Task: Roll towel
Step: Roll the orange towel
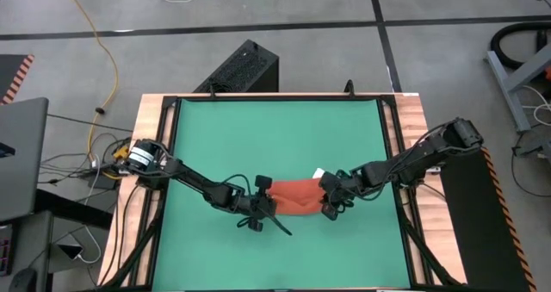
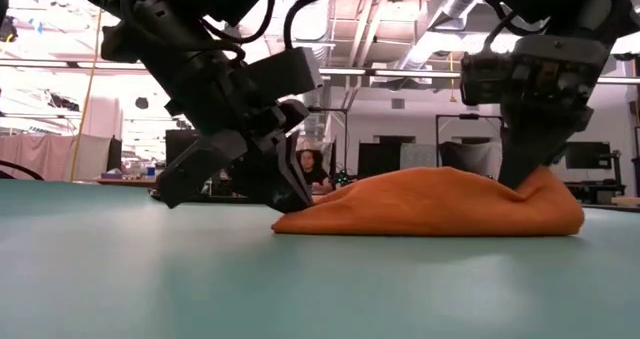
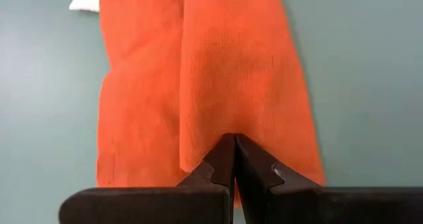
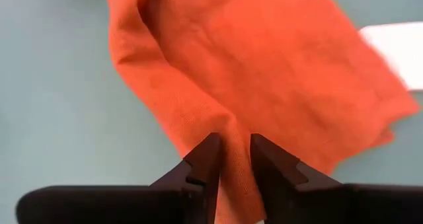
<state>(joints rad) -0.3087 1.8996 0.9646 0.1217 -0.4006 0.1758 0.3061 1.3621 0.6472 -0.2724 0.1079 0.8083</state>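
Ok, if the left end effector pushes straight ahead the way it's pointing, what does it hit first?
More of the towel. The left end effector is shut on the towel's near end, and the folded cloth stretches straight ahead of it. Past that, likely the right end effector gripping the far end, though depth is unclear.

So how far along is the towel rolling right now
Done: the towel is already folded into a narrow band on the green mat, layers overlapping in the left wrist view. In hand: the left claw and right claw each pinch one end. Left: no tight roll shows yet; the low view shows a loose mound.
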